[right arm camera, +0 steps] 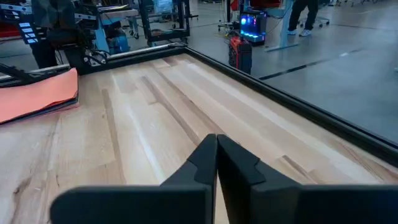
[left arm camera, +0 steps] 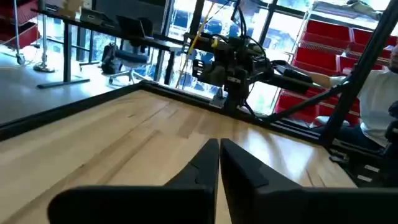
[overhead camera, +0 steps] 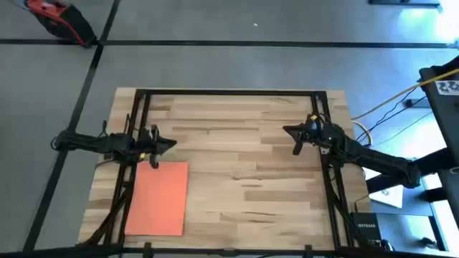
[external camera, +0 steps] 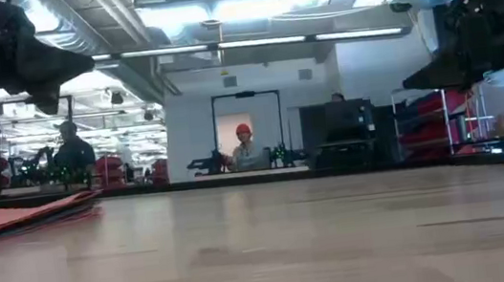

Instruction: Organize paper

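- Left gripper hangs over the table's left side, just past the far edge of the paper; its own wrist view shows the two dark fingers pressed together with nothing between them.
- Right gripper sits over the table's right side, well apart from the paper; its wrist view shows its fingers likewise closed tight on nothing.
- From above, the paper reads as a single orange rectangle lying flat on the wooden table, near the left front corner, with the left arm's frame rail crossing beside it. No other colour is visible from that angle.
- Low view adds what the overhead picture cannot: the paper is a thin stack of several layers, its edges slightly lifted and uneven at the left of the tabletop. Both arms appear there only as dark shapes high in the upper corners, clear of the surface.
- Right wrist view shows the same stack from across the table, orange on top with darker edges beneath, its near corner a little raised.
- Left wrist view misses the paper entirely and looks across bare wood to the right arm opposite; part of a person in a white top shows beyond the table's edge.
- Another person shows far back in the room in the low view.
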